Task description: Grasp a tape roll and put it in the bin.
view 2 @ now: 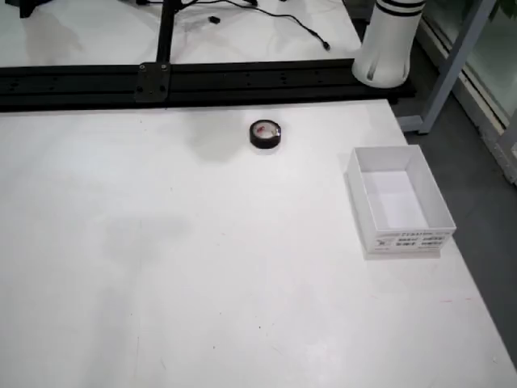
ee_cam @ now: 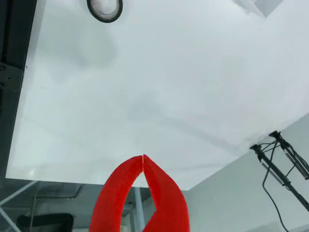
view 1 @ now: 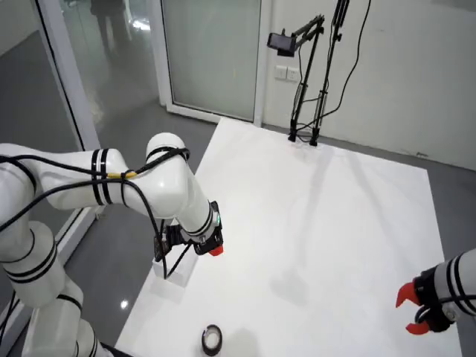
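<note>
A black tape roll (ee_cam: pixel 105 8) lies flat on the white table, at the top left of the wrist view. It also shows in the overhead view (view 2: pixel 265 133) and near the front edge in the side view (view 1: pixel 212 340). The white bin (view 2: pixel 404 241) is open-topped and empty, and only its corner (ee_cam: pixel 256 6) shows in the wrist view. My red-fingered gripper (ee_cam: pixel 143 157) is shut with its tips touching and holds nothing. It hovers at the table's edge, far from both tape and bin. In the side view it (view 1: pixel 407 314) is at the bottom right.
A second white arm (view 1: pixel 163 186) reaches over the table's left edge in the side view, its red gripper (view 1: pixel 213 250) above the bin (view 1: pixel 177 277). A black rail (view 2: pixel 202 81) runs behind the tape. A camera stand (view 1: pixel 305 111) is at the far edge.
</note>
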